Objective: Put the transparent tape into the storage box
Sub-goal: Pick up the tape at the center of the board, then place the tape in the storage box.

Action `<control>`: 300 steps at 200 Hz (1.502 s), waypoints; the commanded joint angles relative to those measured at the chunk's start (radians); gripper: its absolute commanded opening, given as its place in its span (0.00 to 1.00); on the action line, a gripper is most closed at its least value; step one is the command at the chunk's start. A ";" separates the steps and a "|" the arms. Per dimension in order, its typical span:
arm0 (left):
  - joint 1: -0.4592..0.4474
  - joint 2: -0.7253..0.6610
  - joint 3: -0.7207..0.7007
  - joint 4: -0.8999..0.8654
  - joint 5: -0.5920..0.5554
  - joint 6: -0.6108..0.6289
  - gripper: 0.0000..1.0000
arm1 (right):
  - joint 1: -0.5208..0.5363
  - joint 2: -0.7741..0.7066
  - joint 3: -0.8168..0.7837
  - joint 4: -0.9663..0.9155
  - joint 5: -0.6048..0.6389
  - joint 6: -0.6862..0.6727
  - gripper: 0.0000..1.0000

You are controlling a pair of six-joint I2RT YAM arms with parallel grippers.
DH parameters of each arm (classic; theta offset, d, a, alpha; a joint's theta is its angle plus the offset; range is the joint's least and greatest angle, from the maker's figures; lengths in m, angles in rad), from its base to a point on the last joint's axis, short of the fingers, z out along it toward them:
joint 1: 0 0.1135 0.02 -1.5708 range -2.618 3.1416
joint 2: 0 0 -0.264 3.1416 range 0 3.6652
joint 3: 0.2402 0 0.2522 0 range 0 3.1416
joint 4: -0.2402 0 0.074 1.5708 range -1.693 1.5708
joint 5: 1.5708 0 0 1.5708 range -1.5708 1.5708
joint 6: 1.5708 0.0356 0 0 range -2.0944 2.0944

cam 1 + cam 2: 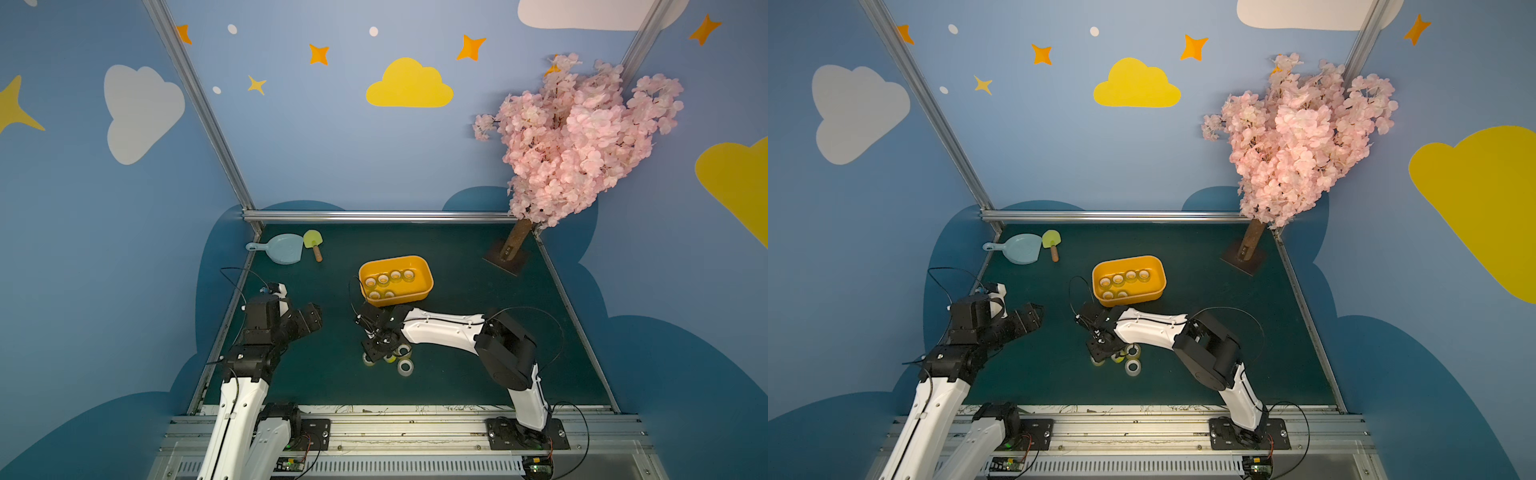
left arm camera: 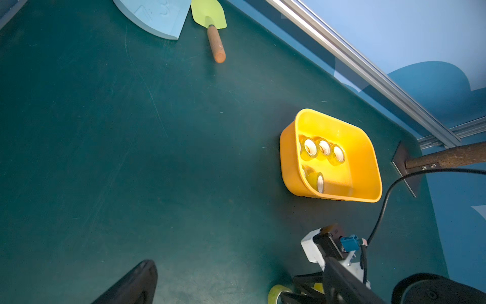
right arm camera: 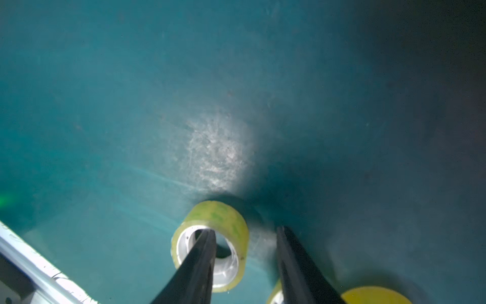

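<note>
Storage box (image 1: 1142, 296): orange-yellow tub near the centre of the green table (image 1: 1225, 365).
Tape rolls (image 1: 1131, 276): six inside the box, in a row of four with two more at the row's 6 o'clock side.
Loose tape rolls (image 1: 1133, 367): cluster at 6 o'clock of the box.
Right gripper (image 1: 1100, 352): lowered at the cluster's 9 o'clock edge; jaws open.
Left gripper (image 1: 1029, 318): 8 o'clock of the box, well apart.
Dustpan (image 1: 1021, 248), trowel (image 1: 1051, 243): 10 o'clock corner, just beside each other.
Blossom tree (image 1: 1296, 137): 2 o'clock corner.
</note>
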 commanded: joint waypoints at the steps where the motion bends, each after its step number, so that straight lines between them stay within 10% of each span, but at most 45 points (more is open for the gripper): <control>1: 0.006 -0.010 0.019 0.000 0.017 -0.003 1.00 | 0.011 0.014 -0.009 -0.086 0.076 0.011 0.43; 115: 0.010 -0.013 0.017 0.010 0.045 -0.001 1.00 | 0.007 -0.007 -0.023 -0.083 0.101 0.003 0.42; 202: 0.014 -0.016 0.016 0.010 0.044 -0.003 1.00 | -0.025 -0.059 0.002 -0.040 0.070 -0.023 0.04; 300: 0.013 0.008 0.014 0.023 0.090 -0.009 1.00 | -0.351 -0.138 0.202 -0.164 -0.038 -0.137 0.01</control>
